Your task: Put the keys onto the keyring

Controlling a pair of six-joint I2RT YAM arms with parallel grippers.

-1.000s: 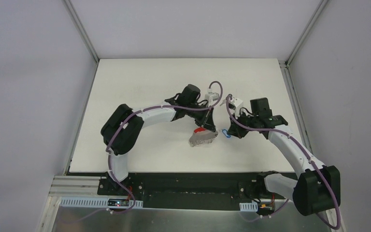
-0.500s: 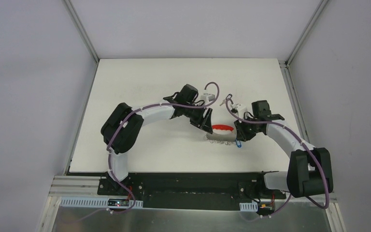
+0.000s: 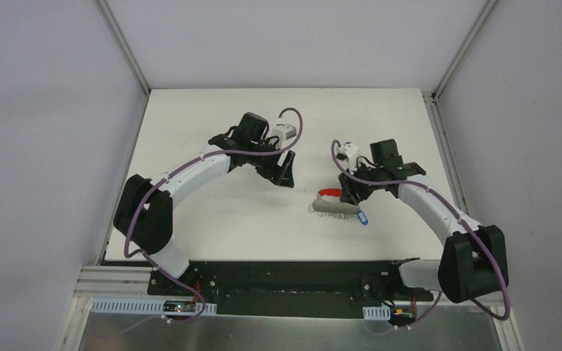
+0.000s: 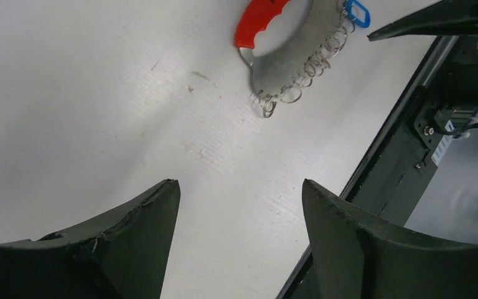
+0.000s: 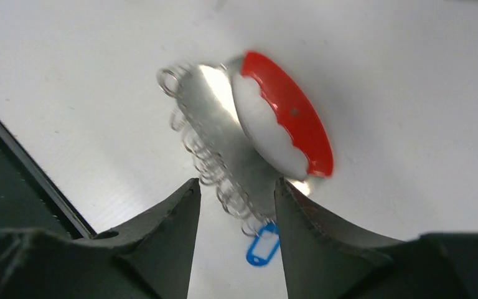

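White counter [image 3: 212, 219] now bears the keyring [image 3: 328, 192] unaided: the left gripper [image 4: 239, 205], beside it half a second ago, has drawn back up-left and stands apart, empty. The blue key [image 3: 363, 217] touches the keyring's right end. Whether it is threaded on cannot be told, and the silver key is not made out. The right gripper [image 5: 235, 187] hovers just over the keyring, fingers narrowly apart, holding nothing. In my judgement the set has been released for a check or regrasp, and the task is unconfirmed.
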